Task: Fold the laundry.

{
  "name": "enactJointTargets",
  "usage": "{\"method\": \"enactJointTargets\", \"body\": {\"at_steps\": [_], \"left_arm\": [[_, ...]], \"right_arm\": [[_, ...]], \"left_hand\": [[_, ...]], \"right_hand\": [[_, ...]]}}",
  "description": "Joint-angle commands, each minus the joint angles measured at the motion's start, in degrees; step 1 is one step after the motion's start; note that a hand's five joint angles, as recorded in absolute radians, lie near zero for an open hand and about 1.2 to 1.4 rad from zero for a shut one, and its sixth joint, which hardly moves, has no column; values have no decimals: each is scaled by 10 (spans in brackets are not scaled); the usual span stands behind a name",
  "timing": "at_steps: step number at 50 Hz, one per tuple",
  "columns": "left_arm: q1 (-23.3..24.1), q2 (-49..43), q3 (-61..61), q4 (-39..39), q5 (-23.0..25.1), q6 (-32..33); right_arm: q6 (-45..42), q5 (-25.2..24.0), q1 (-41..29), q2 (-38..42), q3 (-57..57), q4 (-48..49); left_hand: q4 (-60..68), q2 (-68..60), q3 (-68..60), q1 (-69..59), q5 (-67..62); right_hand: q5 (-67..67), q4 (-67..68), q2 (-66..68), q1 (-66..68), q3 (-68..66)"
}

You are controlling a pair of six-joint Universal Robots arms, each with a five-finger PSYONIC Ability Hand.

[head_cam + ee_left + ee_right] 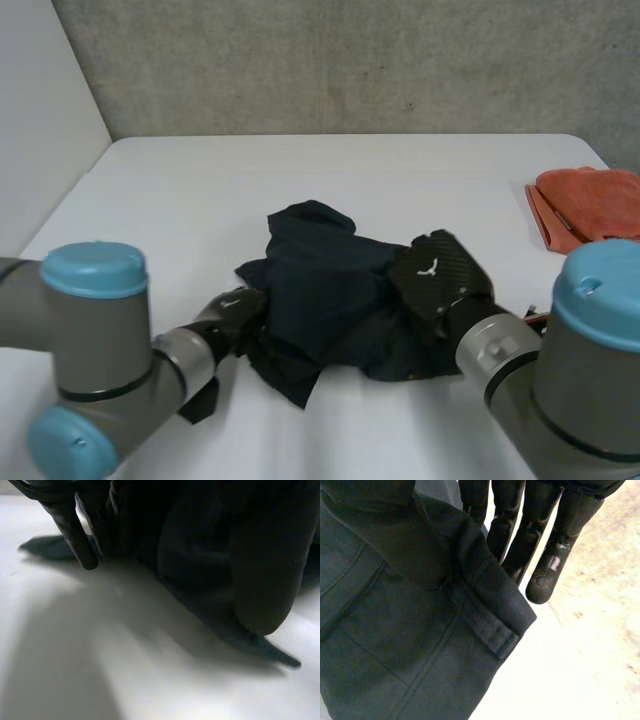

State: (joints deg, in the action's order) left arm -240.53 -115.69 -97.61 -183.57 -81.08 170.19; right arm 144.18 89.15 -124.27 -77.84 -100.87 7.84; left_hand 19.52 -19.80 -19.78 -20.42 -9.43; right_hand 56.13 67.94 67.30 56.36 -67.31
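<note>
A dark navy garment (pixel 330 300) lies crumpled in the middle of the white table (pixel 300 180). My left hand (pixel 232 308) is at its left edge, low on the table. In the left wrist view its fingers (pixel 260 580) reach at a slant onto a thin tip of the cloth (pixel 280 657). My right hand (pixel 440 275) holds up the garment's right side. In the right wrist view a seamed band of the garment (pixel 395 630) lies between the thumb and the straight fingers (pixel 545 575), which pinch it.
A folded orange cloth (pixel 590 205) lies at the table's right edge. A grey wall stands behind the table's far edge, a white one at the left. Bare table surrounds the garment at the back and left.
</note>
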Motion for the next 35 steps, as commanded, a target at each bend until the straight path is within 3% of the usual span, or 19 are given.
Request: {"method": "enactJointTargets", "body": {"at_steps": [1, 2, 3, 7, 11, 20, 27, 35], "left_arm": [[46, -46, 78, -11, -52, -11], [46, -45, 83, -12, -64, -10], [47, -41, 88, -12, -78, -7], [52, 9, 121, -4, -131, 10], [48, 96, 139, 27, -134, 59], [30, 231, 184, 65, -137, 266], [28, 192, 218, 71, -138, 355], [-11, 57, 267, 60, -135, 436]], "right_arm": [[9, -10, 32, -35, -7, -1], [8, -13, 35, -39, -6, -1], [8, -16, 38, -42, -5, -2], [7, -25, 61, -69, 14, -4], [7, -37, 85, -114, 56, -16], [8, -79, 99, -130, 238, -176], [9, -100, 107, -46, 336, -252], [12, -98, 102, 114, 450, -257]], "left_hand": [[446, -443, -443, -437, -447], [572, -569, -569, -563, -573], [604, -602, -602, -596, -605], [605, -602, -602, -596, -606], [605, -602, -602, -596, -606], [605, -602, -602, -596, -606], [605, -602, -602, -596, -606], [605, -602, -602, -596, -606]], "right_hand": [[139, 121, 127, 236, -127], [139, 121, 127, 236, -127], [139, 121, 127, 236, -127], [139, 121, 127, 236, -127], [139, 121, 127, 236, -127], [139, 121, 127, 236, -127], [139, 121, 127, 236, -127], [139, 121, 127, 236, -127]]}}
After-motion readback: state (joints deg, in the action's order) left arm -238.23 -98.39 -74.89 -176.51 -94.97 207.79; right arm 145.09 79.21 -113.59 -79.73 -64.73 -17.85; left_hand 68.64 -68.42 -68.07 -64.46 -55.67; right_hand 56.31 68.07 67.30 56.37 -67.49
